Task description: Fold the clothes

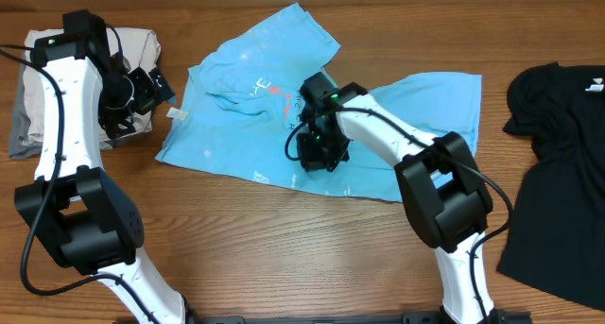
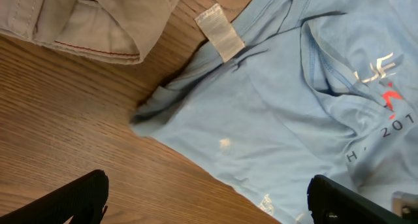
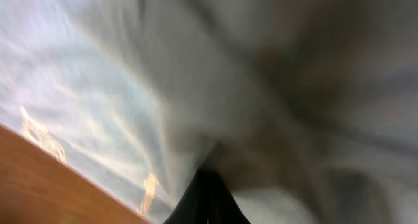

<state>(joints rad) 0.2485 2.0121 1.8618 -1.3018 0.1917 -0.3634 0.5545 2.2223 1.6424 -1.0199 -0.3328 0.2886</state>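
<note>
Pinching T-shirt [image 1: 227, 126] mid-body, right fingers [image 3: 206, 201] closed

Both arms share the mounting rail [image 1: 302, 317].

Left arm [image 1: 64, 126]: white moulded link shells alternate with black, blocky joint housings. The largest black housing is the one nearest the rail. A thin black cable [image 1: 28, 244] loops beside the white link just above the rail.

Right arm [image 1: 388, 126]: same white-and-black scheme. A black cable [image 1: 509, 211] arcs off the housing nearest the rail. A small green indicator light [image 1: 333, 98] shows on the black wrist section farthest from the rail.

Left gripper [image 1: 151, 88]: black body, with matte black fingers [image 2: 81, 196] that have rounded edges.

Right gripper [image 1: 317, 152]: black body. Its wrist view gives only a dark, blurred wedge, probably the fingers.
</note>
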